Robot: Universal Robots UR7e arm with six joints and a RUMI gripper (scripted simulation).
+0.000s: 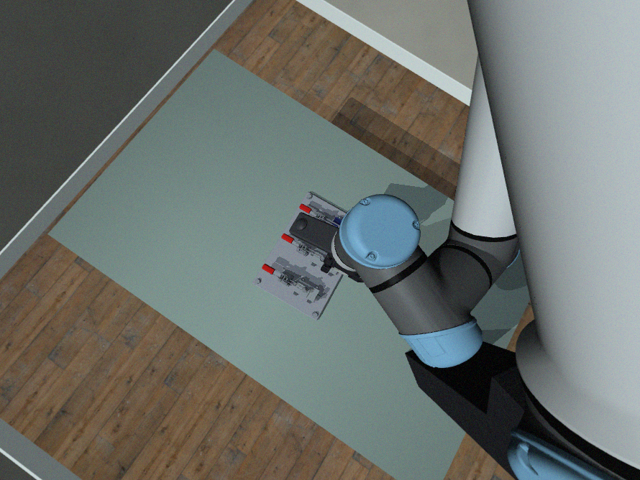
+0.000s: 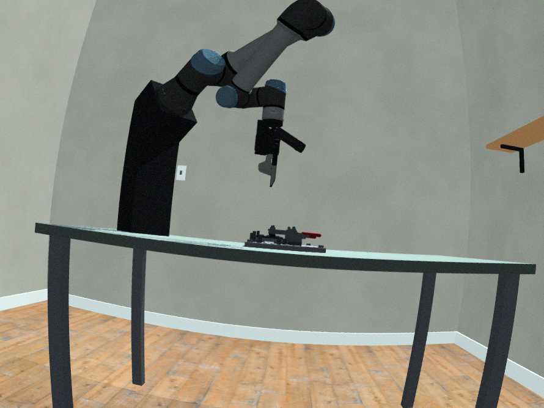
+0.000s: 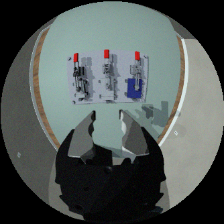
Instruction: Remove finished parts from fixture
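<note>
The grey fixture plate [image 3: 108, 77] lies on the table with three toggle clamps, each with a red handle [image 3: 106, 53]. In the wrist view the blue blank [image 3: 133, 88] sits under the right clamp. A grey part with a dark slot [image 3: 82, 84] sits under the left clamp, and a grey part [image 3: 106, 82] under the middle one; its slot is too small to make out. My gripper [image 3: 107, 110] hangs high above the fixture's near edge, also seen in the side view [image 2: 270, 178]. Its fingers stand a little apart with nothing between them.
The fixture [image 1: 299, 253] lies near the middle of the green table top, partly hidden by my wrist [image 1: 380, 232]. My arm's base [image 2: 149, 167] stands at the table's back. A wooden shelf [image 2: 518, 134] hangs on the wall to the right.
</note>
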